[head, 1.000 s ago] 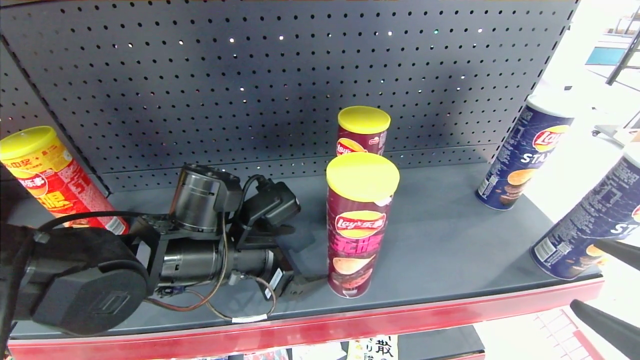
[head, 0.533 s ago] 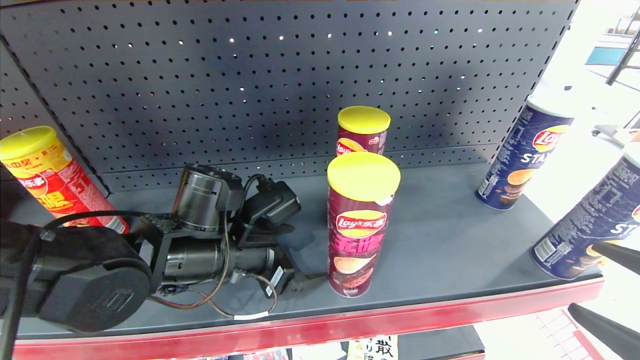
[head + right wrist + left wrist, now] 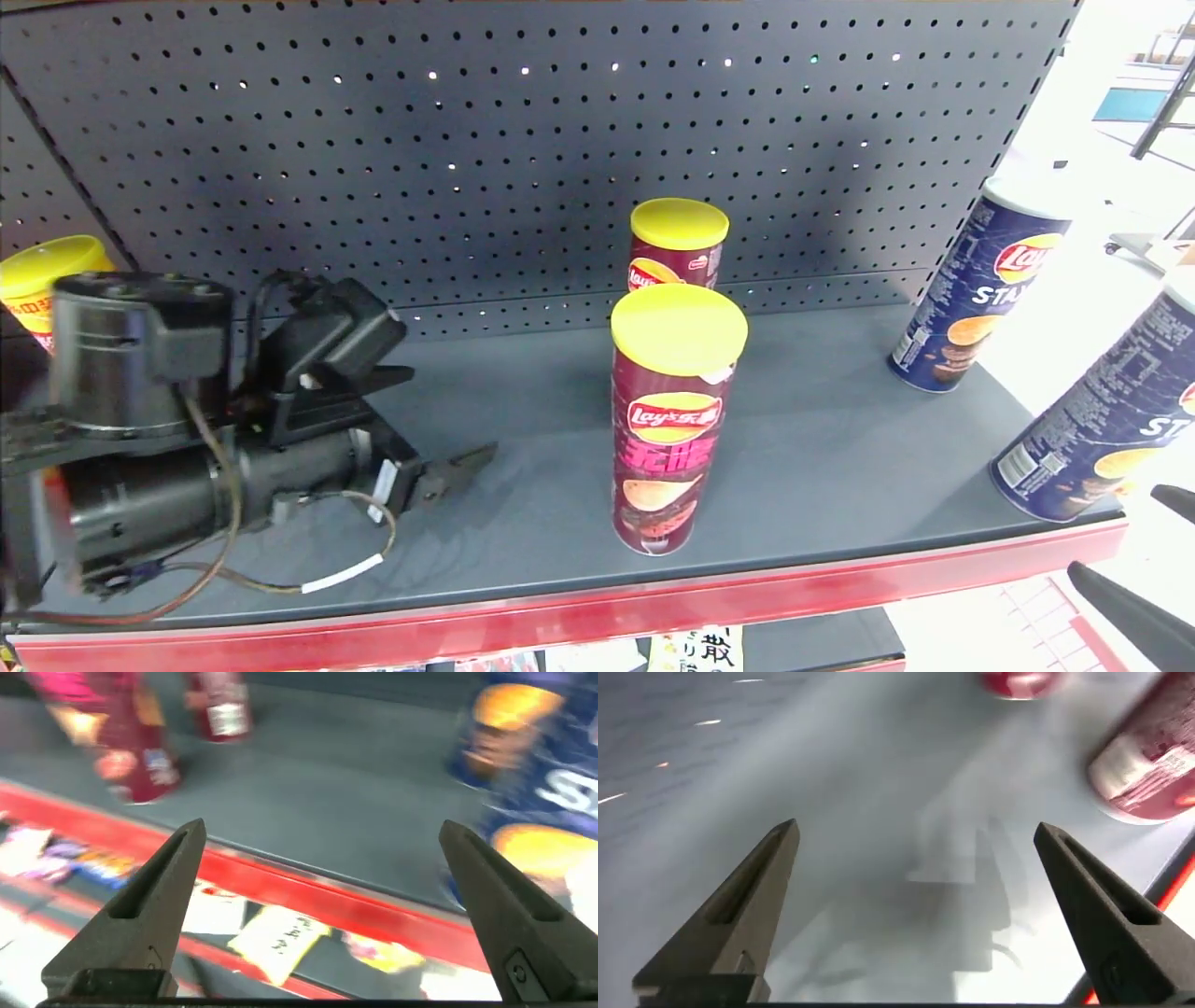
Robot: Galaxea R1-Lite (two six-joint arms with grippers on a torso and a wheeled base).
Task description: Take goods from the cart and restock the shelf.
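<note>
Left jaws: spread wide, nothing between them; low over the left part of the shelf [image 3: 822,448], tips pointing toward the front maroon can [image 3: 670,420], well apart from it.
Left arm [image 3: 187,467]: stretched across the shelf's left end, cable looping beneath it, just above the deck.
Right jaws: spread wide, empty; out in front of the red front edge [image 3: 653,607] at the shelf's right end, higher than the deck, near the near blue can [image 3: 1102,420] but not touching it.
Front maroon can: upright on the shelf, yellow lid on, near the front edge, about mid-width; free of both jaws.
Rear maroon can [image 3: 677,243]: upright, yellow lid on, straight behind the front one and apart from it, close to the pegboard back panel [image 3: 560,140].
Far blue can [image 3: 971,289]: upright, pale lid, right part of the shelf, toward the back.
Near blue can: upright at the right front corner, ahead of the far blue can, apart from it.
Red can [image 3: 37,271]: yellow lid, far left end, mostly hidden behind the left arm.
Below the shelf: printed items [image 3: 709,649] under the red front edge, too blurred to identify.
</note>
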